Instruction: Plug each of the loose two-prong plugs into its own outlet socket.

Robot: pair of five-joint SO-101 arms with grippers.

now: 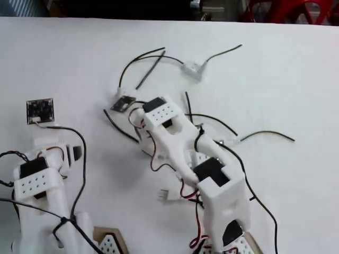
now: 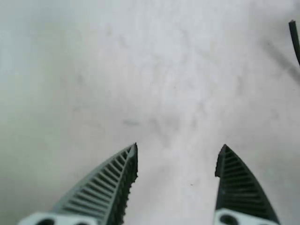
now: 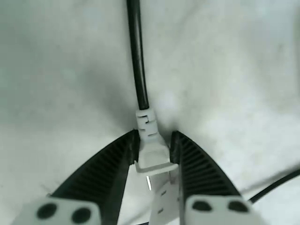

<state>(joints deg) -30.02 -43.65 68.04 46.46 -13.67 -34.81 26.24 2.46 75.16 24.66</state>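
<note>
My right gripper (image 3: 153, 140) is shut on a white two-prong plug (image 3: 151, 150), gripped on both sides, and its black cable (image 3: 137, 56) runs straight away over the table. In the high view this gripper (image 1: 130, 108) is at the table's middle with the plug (image 1: 123, 103) at its tip. A white outlet block (image 1: 193, 69) with black leads lies farther back. My left gripper (image 2: 180, 147) stands open over bare white table, with nothing between its fingers. The left arm (image 1: 37, 182) is at the near left.
A small black square board (image 1: 41, 110) at the left is the left arm's wrist camera. Loose black cables (image 1: 265, 133) trail to the right of the right arm. A small white connector (image 1: 164, 194) lies near that arm's base. A cable end (image 2: 295, 42) borders the left wrist view.
</note>
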